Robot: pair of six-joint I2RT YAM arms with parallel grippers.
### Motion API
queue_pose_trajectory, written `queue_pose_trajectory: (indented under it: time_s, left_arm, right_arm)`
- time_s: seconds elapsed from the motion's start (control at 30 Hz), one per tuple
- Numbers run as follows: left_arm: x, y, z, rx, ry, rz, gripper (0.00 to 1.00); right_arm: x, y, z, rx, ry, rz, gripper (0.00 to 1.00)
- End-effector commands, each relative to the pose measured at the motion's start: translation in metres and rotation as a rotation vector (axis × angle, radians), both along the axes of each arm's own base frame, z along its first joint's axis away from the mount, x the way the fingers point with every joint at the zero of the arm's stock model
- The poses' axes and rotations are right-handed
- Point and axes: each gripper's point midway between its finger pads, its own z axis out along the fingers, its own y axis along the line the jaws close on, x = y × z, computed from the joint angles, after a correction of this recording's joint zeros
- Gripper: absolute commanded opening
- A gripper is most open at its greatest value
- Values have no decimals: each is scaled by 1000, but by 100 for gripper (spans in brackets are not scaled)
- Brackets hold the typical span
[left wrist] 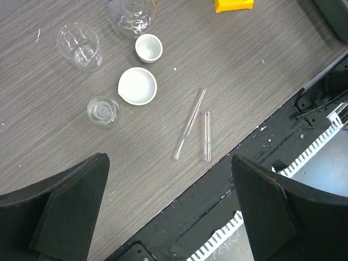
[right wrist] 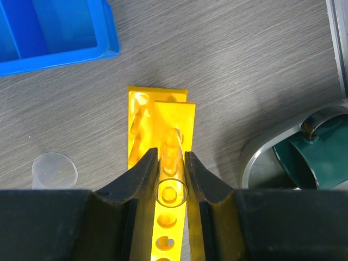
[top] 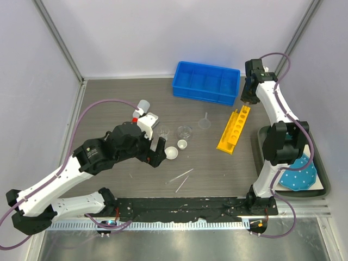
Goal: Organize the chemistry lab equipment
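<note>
The right tool (right wrist: pixel 172 169) is clamped on a tube (right wrist: pixel 172 144), which points down at the far end of the rack (right wrist: pixel 161 111). The tube's tip looks to be in a hole. To seat it well, keep the glass square to the rack, lower slowly and let go only once it is in. The left tool (left wrist: pixel 168 160) hangs with jaws apart and empty above two loose tubes (left wrist: pixel 190 124) lying on the surface (left wrist: pixel 261 54).

Table (left wrist: pixel 261 49) matt grey woodgrain — rack (right wrist: pixel 163 117) glossy yellow plastic — tube (right wrist: pixel 172 163) clear smooth glass.
</note>
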Motion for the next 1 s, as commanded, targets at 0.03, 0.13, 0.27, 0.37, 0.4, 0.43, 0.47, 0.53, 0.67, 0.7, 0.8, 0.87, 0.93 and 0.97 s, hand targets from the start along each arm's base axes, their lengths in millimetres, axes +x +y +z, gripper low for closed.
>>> queue_pose_trajectory:
  time_s: [0.03,0.13,0.27,0.37,0.4,0.43,0.47,0.53,0.67,0.7,0.8,0.87,0.93,0.97]
  left_arm:
    - [3,1,4,-1,-15,3,100]
    - [3,0,3,2,-14,1,100]
    - [4,-2,2,2,-11,0,100]
    - [4,-2,1,5,-7,-2,100]
    - [3,-3,0,7,-3,-5,100]
    - [2,-3,-1,11,3,-8,100]
    - [2,-3,-2,15,7,-7,100]
    - [1,-4,-5,21,22,-11,100]
    - [-3,-5,-22,50,62,-24,100]
    - [-3,-5,-27,58,69,-22,100]
    - [-2,-4,-47,92,100,4,100]
    - [1,-6,-65,129,120,23,100]
    - [5,-6,-78,168,129,55,97]
    - [3,-10,-93,215,147,50,96]
  right_arm:
    - [-5,0,6,17,-30,-2,6]
    - [-7,-1,5,14,-27,-2,27]
    - [-8,1,8,26,-39,6,49]
    - [-9,3,17,33,-58,11,59]
    - [-10,3,19,33,-59,13,60]
    - [-10,5,25,40,-70,22,65]
    - [-12,5,28,34,-67,27,68]
    - [-15,5,39,17,-83,28,71]
    - [-30,1,83,-30,-172,16,73]
    - [-35,2,94,-38,-195,16,73]
    - [-53,19,125,-65,-266,54,74]
    - [-65,43,134,-72,-281,119,75]
    - [-78,54,143,-86,-309,142,75]
    - [-83,63,144,-79,-315,166,75]
